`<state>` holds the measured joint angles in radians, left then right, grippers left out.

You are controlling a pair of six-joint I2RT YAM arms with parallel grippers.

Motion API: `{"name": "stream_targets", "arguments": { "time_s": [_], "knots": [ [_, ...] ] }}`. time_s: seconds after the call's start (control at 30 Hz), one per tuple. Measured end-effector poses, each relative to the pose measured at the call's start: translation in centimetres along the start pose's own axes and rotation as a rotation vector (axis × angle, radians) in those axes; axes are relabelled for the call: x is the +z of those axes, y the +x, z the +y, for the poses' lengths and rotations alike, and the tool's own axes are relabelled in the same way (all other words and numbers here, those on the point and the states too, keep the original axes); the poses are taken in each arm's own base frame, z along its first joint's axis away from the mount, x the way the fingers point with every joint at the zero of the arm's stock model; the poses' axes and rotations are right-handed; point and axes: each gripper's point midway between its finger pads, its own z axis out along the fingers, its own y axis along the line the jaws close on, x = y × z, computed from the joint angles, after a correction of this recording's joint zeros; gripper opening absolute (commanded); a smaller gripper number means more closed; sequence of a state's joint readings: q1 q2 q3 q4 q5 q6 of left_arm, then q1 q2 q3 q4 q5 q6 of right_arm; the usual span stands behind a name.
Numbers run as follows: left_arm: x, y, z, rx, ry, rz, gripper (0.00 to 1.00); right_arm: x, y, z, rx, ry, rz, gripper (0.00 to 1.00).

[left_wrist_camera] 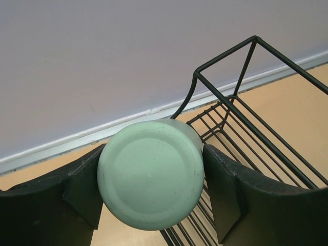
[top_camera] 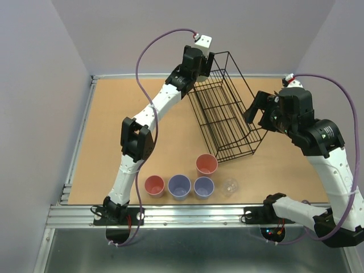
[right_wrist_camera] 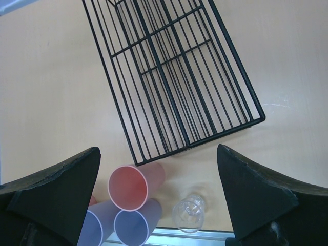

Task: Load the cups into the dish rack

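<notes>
Pinching the pale green cup (left_wrist_camera: pixel 148 177) across its sides, base towards the wrist, our left gripper (left_wrist_camera: pixel 152 192) holds it at the far top corner of the dish rack (top_camera: pixel 227 116), presumably so it goes in mouth-first. Our right gripper (right_wrist_camera: pixel 158 150) hangs spread and empty beside the rack's right side, leaving the other five cups (top_camera: pixel 179 186) standing at the table's (top_camera: pixel 114 131) near edge.

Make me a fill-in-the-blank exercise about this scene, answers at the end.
1. The left gripper holds the ___ cup.
2. The right gripper is open and holds ___.
3. On the table stand ___ cups.
4. The colour of the wire rack is ___.
Answers: green; nothing; five; black.
</notes>
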<state>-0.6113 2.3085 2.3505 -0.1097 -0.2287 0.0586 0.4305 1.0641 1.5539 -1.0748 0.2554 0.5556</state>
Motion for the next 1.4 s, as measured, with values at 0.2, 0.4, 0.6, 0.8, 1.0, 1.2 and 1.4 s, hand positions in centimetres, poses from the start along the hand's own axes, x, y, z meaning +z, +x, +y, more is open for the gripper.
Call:
{"name": "stream_targets", "arguments": {
  "time_s": [0.2,0.4,0.6,0.8,1.0,1.2,1.4],
  "knots": [
    [0.0,0.2,0.0,0.007,0.001,0.007,0.0,-0.1,0.4,-0.2,0.011,0.002,0.003,1.0],
    [-0.5,0.7,-0.2,0.023,0.022,0.039,0.0,-0.1,0.7,-0.4,0.022,0.007,0.01,1.0],
    [-1.1,1.3,-0.5,0.039,0.052,0.074,0.0,0.0,0.8,-0.4,0.034,0.007,0.011,1.0],
    [-1.3,1.7,-1.6,0.041,0.114,0.09,0.0,0.2,1.3,-0.6,0.044,0.016,0.023,1.0],
    [-1.4,1.7,-1.8,0.044,0.126,0.09,0.28,0.1,1.6,-0.7,0.059,0.017,0.025,1.0],
    [-1.4,1.9,-1.6,0.05,0.122,0.096,0.99,0.4,2.0,-0.8,0.064,0.023,0.035,1.0],
    [-1.5,2.8,-1.2,0.058,0.115,0.131,0.98,0.5,2.1,-0.8,0.067,0.022,0.038,1.0]
  ]
}}
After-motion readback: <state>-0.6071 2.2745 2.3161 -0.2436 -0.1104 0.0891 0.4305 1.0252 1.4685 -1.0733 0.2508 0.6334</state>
